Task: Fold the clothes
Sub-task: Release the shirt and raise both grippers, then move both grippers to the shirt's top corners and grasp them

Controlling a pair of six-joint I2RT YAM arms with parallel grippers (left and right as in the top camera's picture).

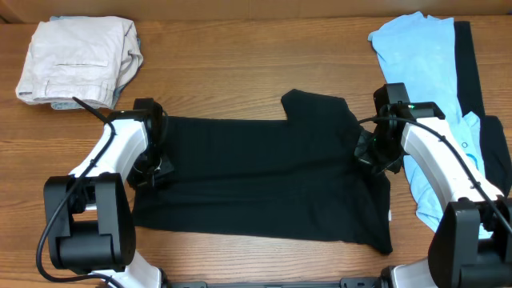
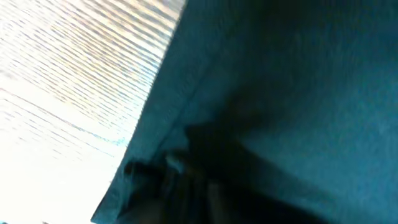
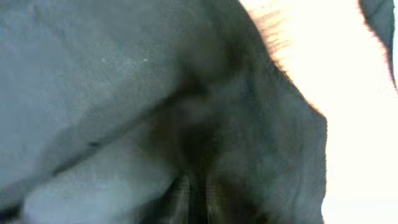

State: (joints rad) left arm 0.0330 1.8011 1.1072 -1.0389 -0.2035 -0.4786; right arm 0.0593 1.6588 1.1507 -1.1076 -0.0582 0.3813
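You'll find the folded white clothes [image 1: 76, 60] beyond your left gripper [image 1: 154, 170], farther from the base and out to its left, well apart from it. They lie flat in a neat stack near the far corner of the wooden table [image 1: 240, 80]. Bare wood grain shows just beside that gripper.

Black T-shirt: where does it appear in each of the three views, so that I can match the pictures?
Overhead: the black T-shirt lies spread in the middle of the picture.
Left wrist: it fills the right and lower part, and its edge runs diagonally.
Right wrist: it fills the left and middle.
Shared landmark: the wooden table, which shows beside the shirt's edge in all three views.
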